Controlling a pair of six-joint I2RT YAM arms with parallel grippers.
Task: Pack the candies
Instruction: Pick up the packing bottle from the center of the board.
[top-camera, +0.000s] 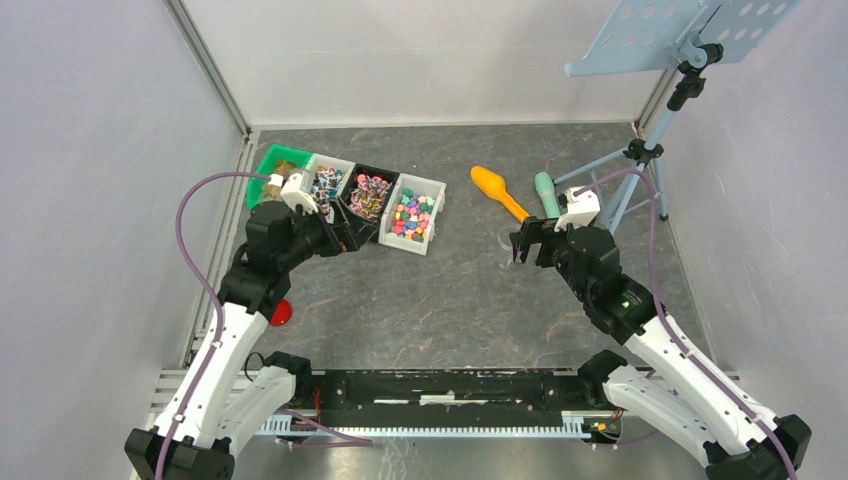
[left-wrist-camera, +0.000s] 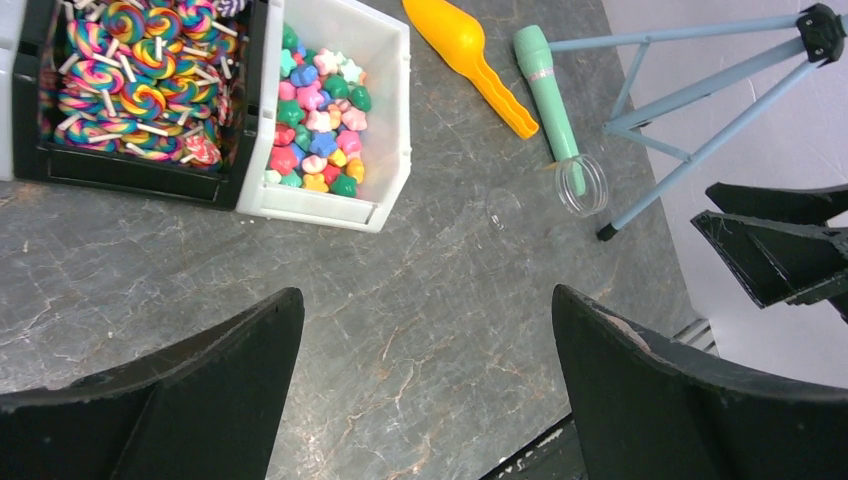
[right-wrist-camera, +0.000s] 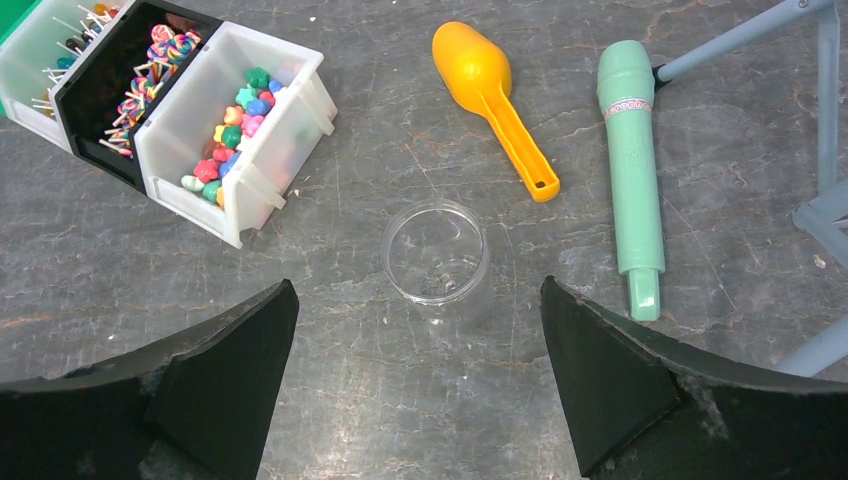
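Odds and ends on the grey table.
An orange scoop lies far right of centre, with a mint-green stick-shaped tool just beside it on the right. A clear open jar stands upright nearer, apart from both. A pale blue tripod stand with a perforated tray fills the far right corner. A red round lid lies near left.

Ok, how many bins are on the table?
4, side by side at the far left: green bin, partly behind the left arm, pale bin, black bin, then white bin holding candies.
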